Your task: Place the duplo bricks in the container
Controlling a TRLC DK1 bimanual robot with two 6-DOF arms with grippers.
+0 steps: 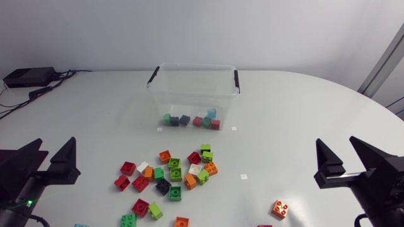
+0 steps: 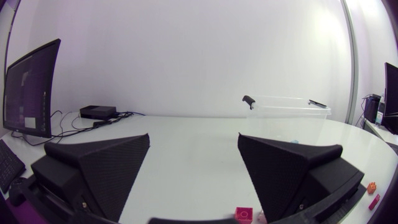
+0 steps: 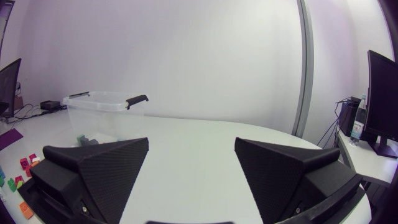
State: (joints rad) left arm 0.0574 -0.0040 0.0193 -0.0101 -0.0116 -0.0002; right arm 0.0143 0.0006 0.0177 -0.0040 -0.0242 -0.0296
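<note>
**Bricks Still Scattered, Both Grippers Open and Empty**

Mostly loose on the table (image 1: 284, 113): duplo bricks (image 1: 169, 178) in a cluster of red, green, orange, white and black, near the front edge, between the two arms. Well apart from that cluster, over by the right arm: one stray orange brick (image 1: 281, 209). Already inside the container (image 1: 192, 85): a short row of bricks (image 1: 191, 120) along its near wall. Clear-walled, open-topped as far as can be seen, dark handles at both ends, standing behind the cluster toward the table's far side.

Judged by look: light, stiff, hard plastic, unlikely to break, smooth-sided and so somewhat slippery. Best taken across two opposite flat walls, coming down from above, clear of the studs. In the crowded middle, touching neighbours likely to get nudged. Easier to begin at the cluster's edge or with the lone orange one.

Left gripper (image 1: 53, 151) raised at the near left, jaws wide apart, nothing between them. Right gripper (image 1: 336, 148) at the near right, likewise spread and empty, near the stray brick.
</note>
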